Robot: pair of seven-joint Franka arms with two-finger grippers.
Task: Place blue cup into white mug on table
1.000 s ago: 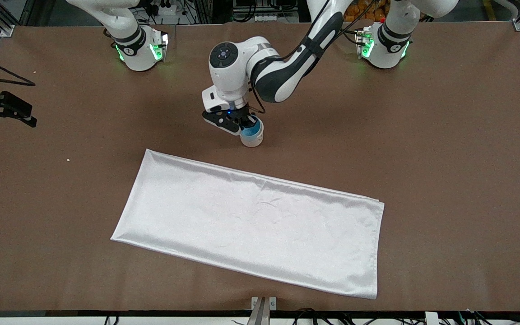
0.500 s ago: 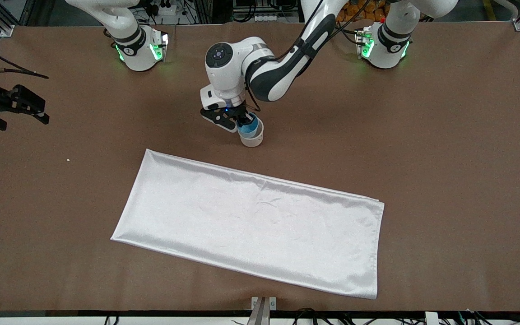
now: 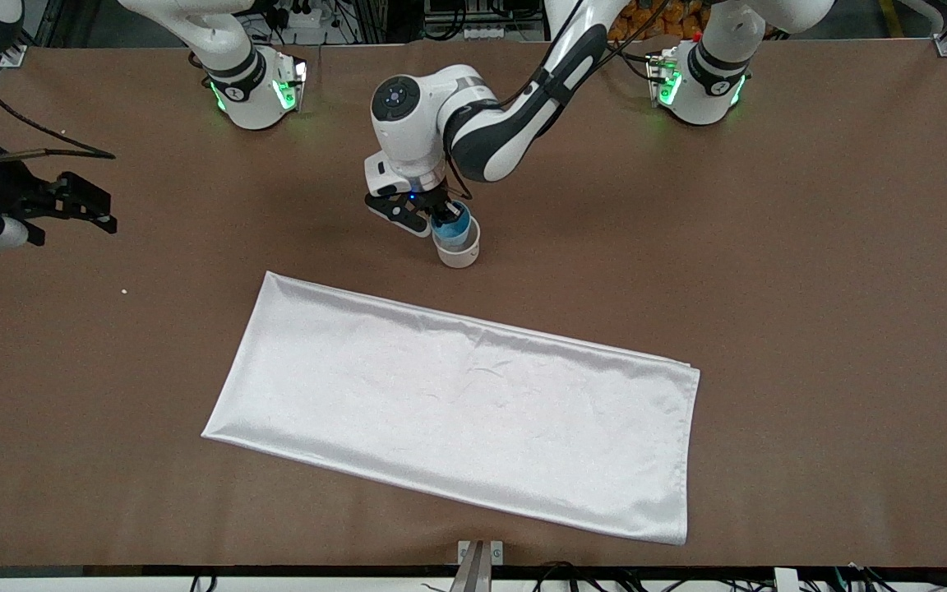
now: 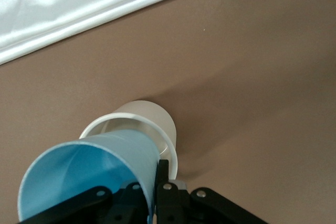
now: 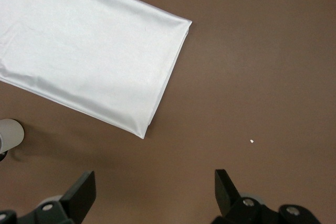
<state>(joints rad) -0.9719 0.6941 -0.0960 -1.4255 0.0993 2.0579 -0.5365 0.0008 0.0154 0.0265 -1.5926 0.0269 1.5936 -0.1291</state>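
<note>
The white mug [image 3: 460, 253] stands on the brown table [image 3: 769, 247], a little farther from the front camera than the white cloth. My left gripper [image 3: 439, 219] is over the mug, shut on the rim wall of the blue cup [image 3: 451, 224]. The cup is tilted, with its lower end at the mug's mouth. In the left wrist view the blue cup [image 4: 89, 174] leans toward the camera in front of the white mug [image 4: 144, 121], and one finger of the left gripper [image 4: 157, 184] is inside the cup and one outside. My right gripper [image 3: 103, 211] hangs open and holds nothing, near the right arm's end of the table.
A white satin cloth [image 3: 457, 403] lies flat across the middle of the table, nearer the front camera than the mug. In the right wrist view, below the right gripper [image 5: 153, 187], are a corner of the cloth [image 5: 89, 51], a white crumb [image 5: 252, 141] and the mug [image 5: 10, 134].
The left gripper has risen slightly with the blue cup, which now tilts at the mug's mouth. The right gripper has come in from the table's end toward the middle.
</note>
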